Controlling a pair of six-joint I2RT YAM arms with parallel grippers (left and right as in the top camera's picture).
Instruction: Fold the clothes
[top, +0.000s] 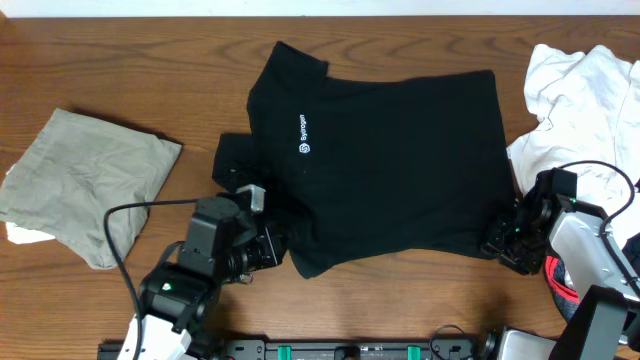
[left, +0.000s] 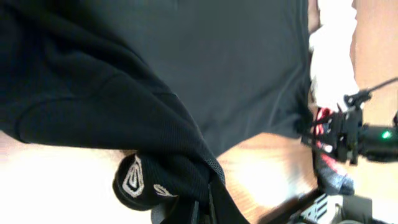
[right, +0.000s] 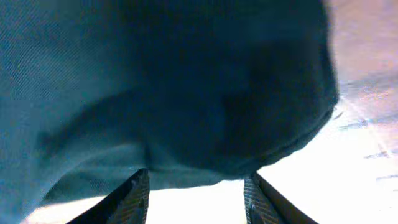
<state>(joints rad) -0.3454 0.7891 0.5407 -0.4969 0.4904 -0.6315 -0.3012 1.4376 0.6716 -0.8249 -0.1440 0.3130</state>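
Spreading across the middle of the wooden table, the black shirt lies flat. Its long axis runs left to right. The shoulders and both short sleeves are at the left end and the straight hem points right. One sleeve sticks out toward the far edge and the other toward the near left. The shirt's near-left edge is rumpled and partly turned under.

A khaki garment lies folded, well apart from the shirt on the left. A white garment is heaped at the far right, just beside the hem.

The left gripper sits at the shirt's near-left edge, below the near sleeve. In the left wrist view its fingers are clenched, and black cloth gathers into them and drapes over them. The rest of the shirt stretches away from that pinch toward the right arm.

The right gripper sits at the near-right corner of the hem. In the right wrist view its two fingers stand apart, with bare table showing between them. The dark hem hangs just at their tips, and nothing is clamped.

The small white logo lies on the chest near the left end. Its lettering runs from near to far.
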